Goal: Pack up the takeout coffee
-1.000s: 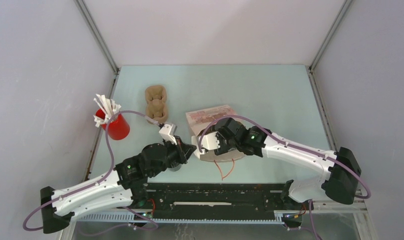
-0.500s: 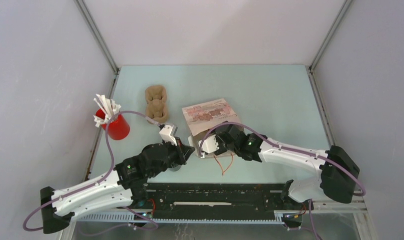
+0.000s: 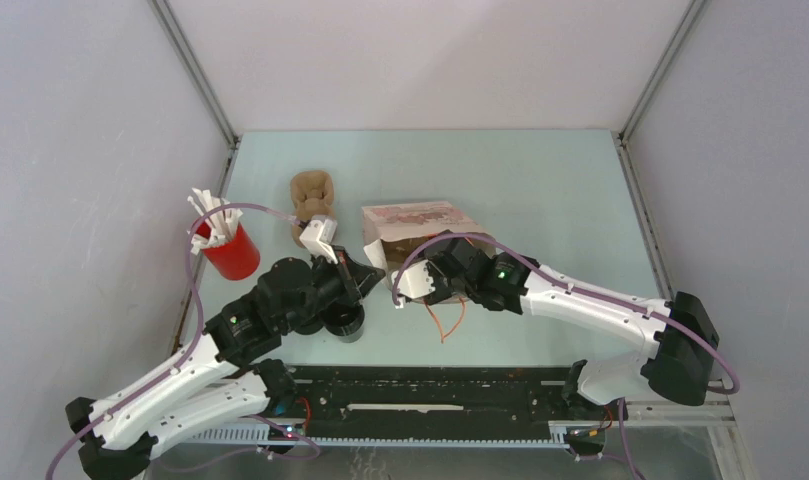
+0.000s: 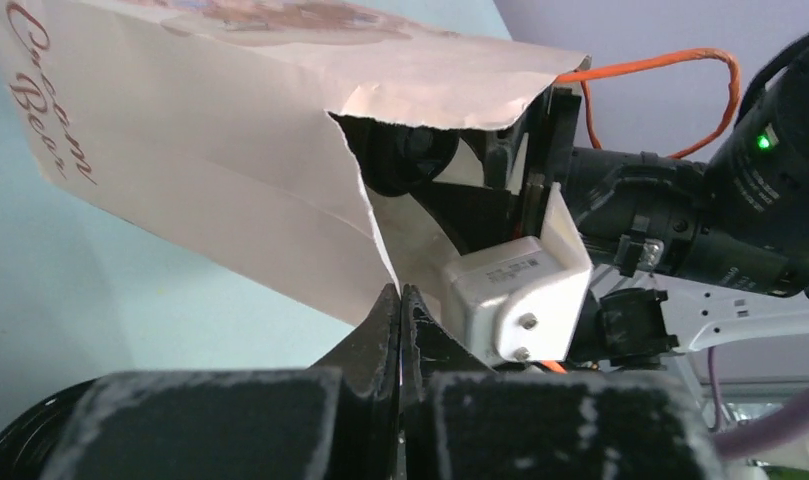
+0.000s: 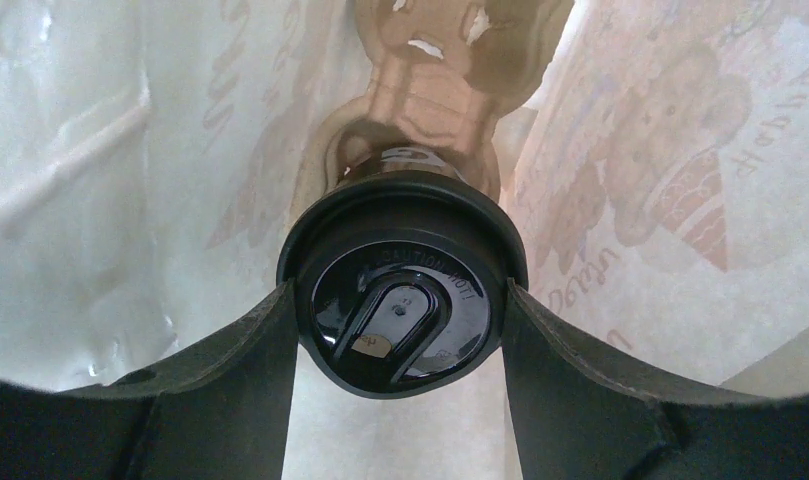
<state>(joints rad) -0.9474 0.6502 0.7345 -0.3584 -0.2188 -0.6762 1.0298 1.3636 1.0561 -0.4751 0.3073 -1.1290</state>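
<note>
One takeout coffee [image 5: 400, 330], a black cup with a black lid, is held sideways inside the paper bag [image 3: 415, 218], and my right gripper [image 5: 400, 290] is shut on its lid rim. In the top view the right gripper [image 3: 420, 272] reaches into the bag's mouth. My left gripper [image 4: 401, 300] is shut on the torn edge of the bag [image 4: 200, 150], holding the mouth up. Another black takeout coffee [image 3: 346, 322] stands on the table under the left arm, just beside the left gripper [image 3: 368, 274].
A red cup [image 3: 232, 252] with white sticks stands at the left wall. A brown pulp carrier [image 3: 310, 198] lies behind the left gripper. A brown moulded shape [image 5: 440, 60] shows beyond the held cup. An orange cable [image 3: 446, 325] loops under the right wrist.
The left arm has risen a little, pulling the bag's edge up and uncovering more of the black cup on the table. The bag has stayed in about the same place.
</note>
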